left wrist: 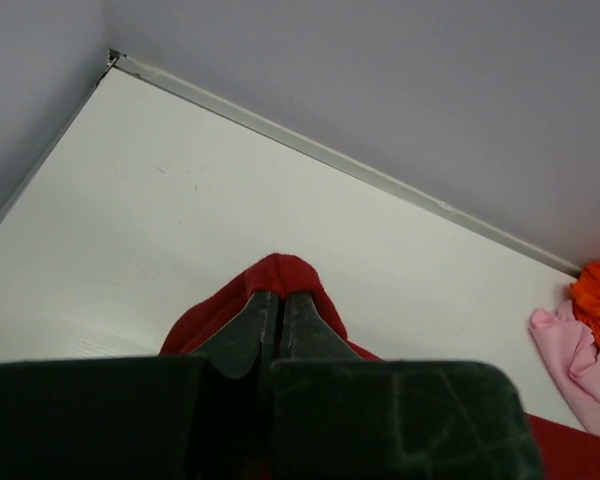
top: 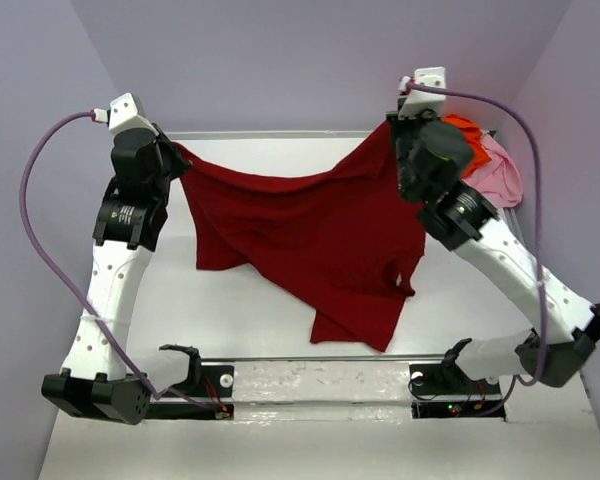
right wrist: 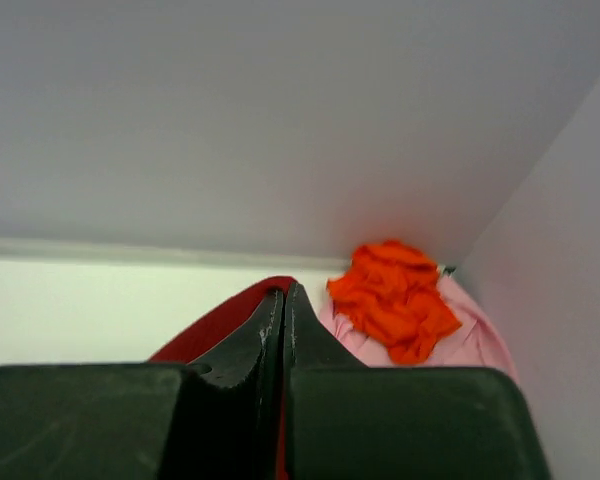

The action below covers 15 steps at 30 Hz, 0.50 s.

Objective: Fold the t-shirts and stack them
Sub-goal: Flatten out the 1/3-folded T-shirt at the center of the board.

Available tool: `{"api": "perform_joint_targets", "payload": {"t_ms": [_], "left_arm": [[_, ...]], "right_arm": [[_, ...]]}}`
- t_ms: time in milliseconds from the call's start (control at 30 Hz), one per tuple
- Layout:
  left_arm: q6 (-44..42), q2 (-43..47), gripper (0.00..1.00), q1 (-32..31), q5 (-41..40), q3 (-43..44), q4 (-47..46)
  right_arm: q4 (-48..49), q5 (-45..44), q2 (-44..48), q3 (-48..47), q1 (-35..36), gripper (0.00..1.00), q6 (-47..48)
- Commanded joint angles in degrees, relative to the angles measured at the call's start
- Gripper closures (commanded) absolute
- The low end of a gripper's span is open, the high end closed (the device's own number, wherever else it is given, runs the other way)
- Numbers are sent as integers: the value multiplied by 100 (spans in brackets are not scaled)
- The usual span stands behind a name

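The dark red t-shirt (top: 310, 235) hangs stretched between my two grippers above the white table, its lower part draping toward the front. My left gripper (top: 177, 152) is shut on one upper corner; in the left wrist view red cloth (left wrist: 278, 270) wraps the tip of my gripper (left wrist: 277, 296). My right gripper (top: 395, 128) is shut on the other upper corner; my gripper (right wrist: 283, 292) shows in the right wrist view with red cloth (right wrist: 215, 322) beside it. The bright orange t-shirt (top: 468, 140) lies crumpled on the light pink t-shirt (top: 500, 175) at the back right corner.
The white table (top: 240, 320) is bounded by lavender walls at the back and sides. A metal rail with the arm bases (top: 320, 385) runs along the near edge. The orange shirt (right wrist: 392, 295) and pink shirt (right wrist: 470, 340) lie just beyond my right gripper.
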<state>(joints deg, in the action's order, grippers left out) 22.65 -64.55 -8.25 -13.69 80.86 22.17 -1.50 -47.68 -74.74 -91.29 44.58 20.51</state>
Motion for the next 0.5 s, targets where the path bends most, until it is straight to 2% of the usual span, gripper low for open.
{"api": "perform_joint_targets", "payload": {"t_ms": [0, 67, 233, 333, 467], "left_arm": [[-138, -214, 100, 60, -63, -210, -863], [-182, -407, 100, 104, -212, -447, -1100], [-121, -865, 100, 122, -231, -782, -1531], [-16, -1129, 100, 131, -142, -659, -1409], [-68, -928, 100, 122, -133, -484, -1260]], "right_arm": [[-1044, 1233, -356, 243, -940, 100, -1979], [-1116, 1586, -778, 287, -1362, 100, -2454], [-1037, 1877, -1420, 497, -1636, 100, -2754], [-870, 1920, -1491, 630, -1636, 100, -2772], [-983, 2227, -1237, 410, -1636, 100, -2658]]}}
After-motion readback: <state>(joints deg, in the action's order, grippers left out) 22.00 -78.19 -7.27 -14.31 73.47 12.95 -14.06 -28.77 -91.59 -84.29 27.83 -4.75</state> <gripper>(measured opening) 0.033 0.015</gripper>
